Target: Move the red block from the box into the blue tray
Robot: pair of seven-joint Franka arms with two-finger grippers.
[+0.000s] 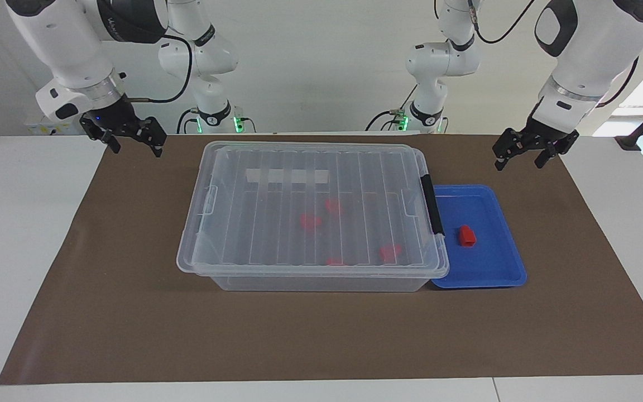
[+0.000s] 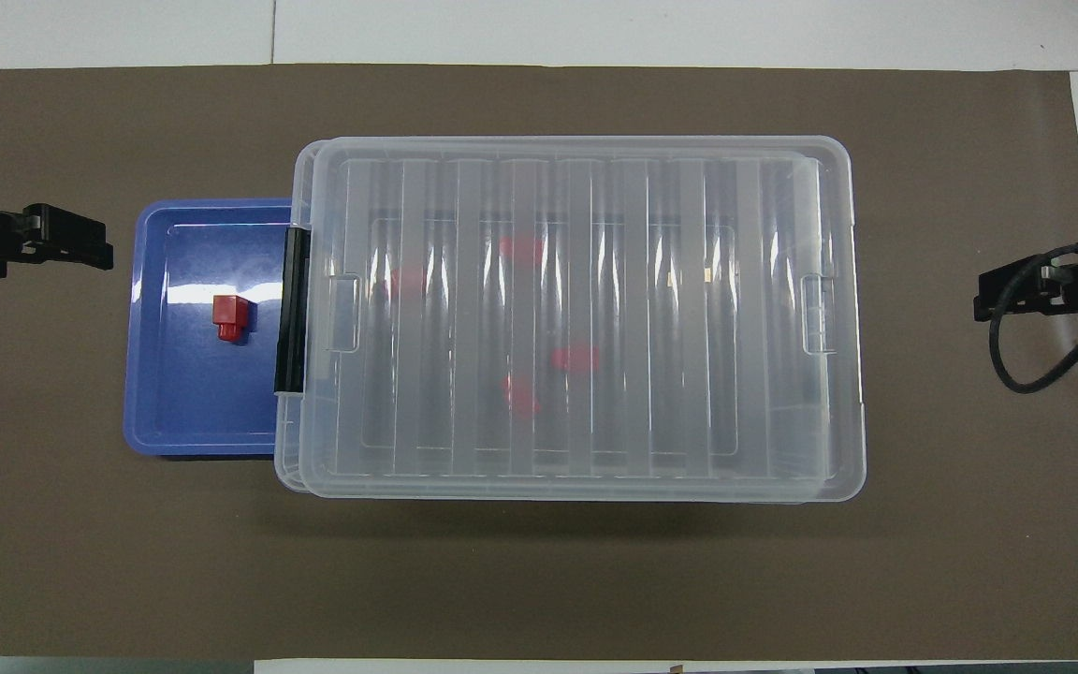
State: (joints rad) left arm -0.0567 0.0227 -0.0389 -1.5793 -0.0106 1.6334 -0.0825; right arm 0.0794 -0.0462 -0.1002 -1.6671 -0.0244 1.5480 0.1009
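Note:
The red block (image 1: 466,236) (image 2: 228,316) lies inside the blue tray (image 1: 503,277) (image 2: 174,412), apart from both grippers. The tray sits against the latch end of the box (image 1: 277,167) (image 2: 689,318), a clear bin with its ribbed lid shut, toward the left arm's end of the table. My left gripper (image 1: 519,164) (image 2: 105,249) hangs open and empty over the mat beside the tray. My right gripper (image 1: 136,149) (image 2: 981,305) hangs open and empty over the mat past the box's other end.
Several other red pieces (image 1: 310,221) (image 2: 576,358) show blurred through the box lid. A black latch handle (image 1: 432,204) (image 2: 293,324) runs along the box edge next to the tray. A brown mat (image 1: 321,335) covers the table.

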